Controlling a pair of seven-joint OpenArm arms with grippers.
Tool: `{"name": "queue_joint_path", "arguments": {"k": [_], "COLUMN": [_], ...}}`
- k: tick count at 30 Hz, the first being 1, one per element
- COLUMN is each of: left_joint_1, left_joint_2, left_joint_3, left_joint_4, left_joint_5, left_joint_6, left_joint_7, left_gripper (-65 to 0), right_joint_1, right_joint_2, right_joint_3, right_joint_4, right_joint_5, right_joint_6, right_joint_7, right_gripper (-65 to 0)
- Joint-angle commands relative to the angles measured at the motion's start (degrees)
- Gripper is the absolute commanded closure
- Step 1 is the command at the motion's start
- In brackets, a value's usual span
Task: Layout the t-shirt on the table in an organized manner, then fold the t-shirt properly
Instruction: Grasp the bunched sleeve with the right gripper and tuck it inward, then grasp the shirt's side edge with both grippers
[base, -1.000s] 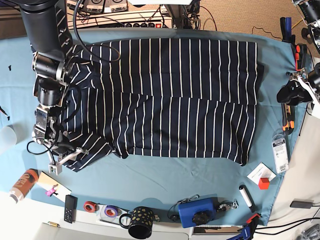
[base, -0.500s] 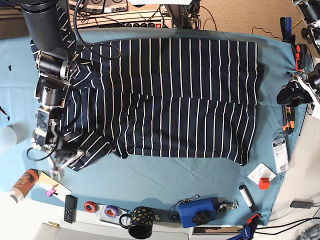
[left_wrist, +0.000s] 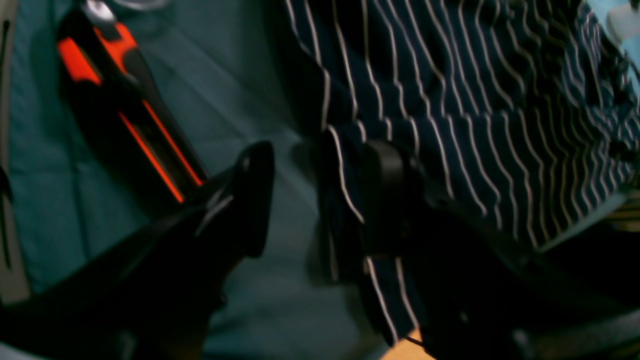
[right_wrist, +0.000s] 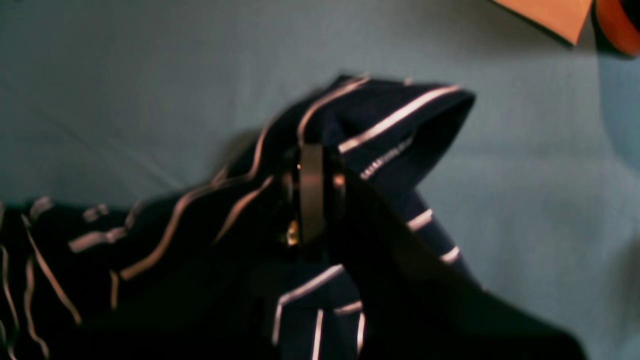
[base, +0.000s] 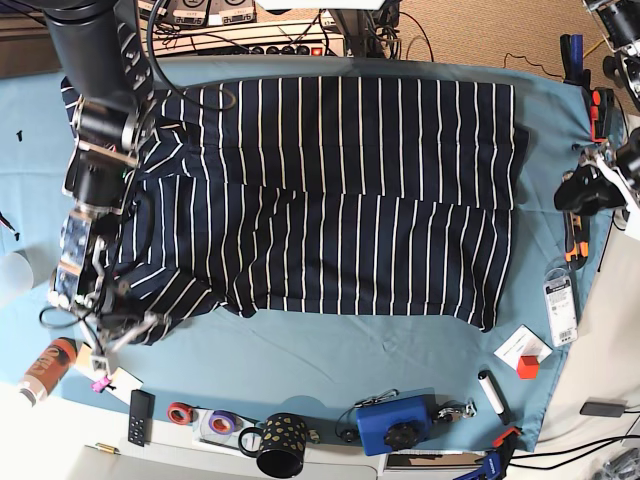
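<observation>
Navy cloth with thin white stripes, the t-shirt (base: 340, 190), lies spread across the far half of the wide teal-covered table (base: 330, 350), its body folded over itself along a line running left to right. In the base view the right gripper (base: 125, 330) sits at that view's lower left, clenched on a sleeve corner of the t-shirt; its wrist camera shows striped fabric bunched and pinched between the closed jaws, lifted off the teal cloth. The left gripper (base: 578, 192) hangs at the table's opposite edge, jaws spread and holding nothing, just beside the shirt's hem and a black-and-orange hand tool (left_wrist: 125, 110).
</observation>
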Motion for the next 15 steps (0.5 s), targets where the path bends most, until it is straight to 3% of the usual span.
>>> {"name": "queue_joint_path", "arguments": {"k": [1, 7, 12, 15], "left_joint_1": [-1.5, -8.5, -18.3, -25.2], "left_joint_2": [-0.8, -0.1, -0.1, -0.1], "left_joint_3": [0.2, 10.2, 24.3, 30.9], "left_joint_4": [0.8, 0.7, -3.6, -9.7], "left_joint_5": [0.0, 12.2, 25.7, 30.8], "left_joint_6": [-0.2, 0.0, 7.8, 10.3], "left_joint_7": [-2.5, -9.5, -16.3, -18.8], "left_gripper": [-29.2, -29.3, -29.3, -29.3], "right_joint_1": [0.6, -7.5, -8.9, -9.0], "right_joint_2": [0.9, 1.0, 1.0, 1.0], "right_joint_3": [0.2, 0.2, 0.2, 0.2], "right_joint_4": [3.0, 16.8, 20.1, 20.1], "right_joint_5": [0.9, 1.5, 1.5, 1.5], "right_joint_6": [0.3, 0.3, 0.2, 0.2], "right_joint_7": [0.9, 0.9, -0.8, -1.0], "right_gripper": [0.0, 0.0, 0.0, 0.0]}}
